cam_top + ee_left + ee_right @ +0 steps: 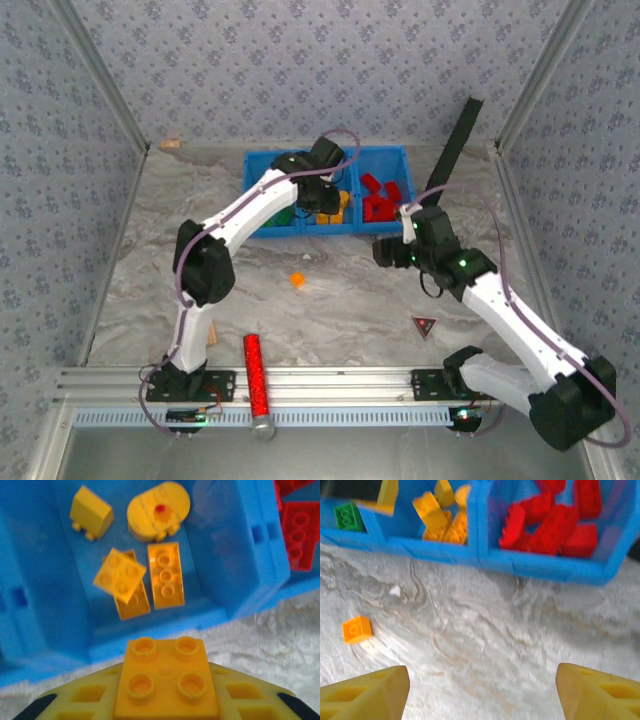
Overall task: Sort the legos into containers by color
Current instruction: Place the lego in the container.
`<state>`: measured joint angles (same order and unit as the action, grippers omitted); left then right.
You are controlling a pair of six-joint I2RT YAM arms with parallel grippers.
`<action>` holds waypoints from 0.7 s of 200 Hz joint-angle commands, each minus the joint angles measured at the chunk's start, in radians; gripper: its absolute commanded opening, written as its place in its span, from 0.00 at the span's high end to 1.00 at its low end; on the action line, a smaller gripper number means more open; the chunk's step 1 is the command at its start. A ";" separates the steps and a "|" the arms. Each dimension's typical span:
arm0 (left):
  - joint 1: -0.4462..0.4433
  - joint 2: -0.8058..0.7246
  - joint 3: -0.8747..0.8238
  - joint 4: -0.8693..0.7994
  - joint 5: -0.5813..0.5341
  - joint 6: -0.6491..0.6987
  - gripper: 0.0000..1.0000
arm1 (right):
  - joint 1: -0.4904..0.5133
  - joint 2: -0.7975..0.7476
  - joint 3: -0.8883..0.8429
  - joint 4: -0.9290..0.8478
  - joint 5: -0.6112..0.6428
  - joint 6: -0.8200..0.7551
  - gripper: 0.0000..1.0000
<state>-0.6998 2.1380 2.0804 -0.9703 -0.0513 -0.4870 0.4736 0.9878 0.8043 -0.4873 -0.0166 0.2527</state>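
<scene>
One small orange lego (297, 280) sits alone on the bench (330, 300). To its right, the right claw (480, 690) hangs wide open with nothing in it. Farther back, the left claw (166, 705) grips a yellow lego (166, 677) just by the near wall of the blue bin (150, 635). Its middle box holds yellow legos (165, 575), the right box red legos (555, 525).

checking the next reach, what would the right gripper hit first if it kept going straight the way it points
Most likely the table top, short of the front wall of the blue bin. The right gripper is open with nothing between its fingers. Depth is hard to judge here.
</scene>
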 commanded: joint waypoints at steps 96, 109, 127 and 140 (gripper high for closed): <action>0.086 0.385 0.532 -0.110 0.029 0.070 0.72 | 0.312 -0.219 -0.269 -0.051 0.133 0.409 0.23; 0.095 0.400 0.540 -0.101 0.042 0.067 0.72 | 0.358 -0.204 -0.273 -0.042 0.158 0.441 0.23; 0.104 0.422 0.558 -0.096 0.050 0.064 0.71 | 0.402 -0.169 -0.256 -0.037 0.182 0.456 0.23; 0.109 0.445 0.580 -0.104 0.052 0.066 0.71 | 0.428 -0.136 -0.230 -0.042 0.202 0.457 0.23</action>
<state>-0.6014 2.5481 2.5980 -1.0515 -0.0246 -0.4274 0.8604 0.8127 0.5411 -0.5308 0.1062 0.6525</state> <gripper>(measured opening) 0.347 0.770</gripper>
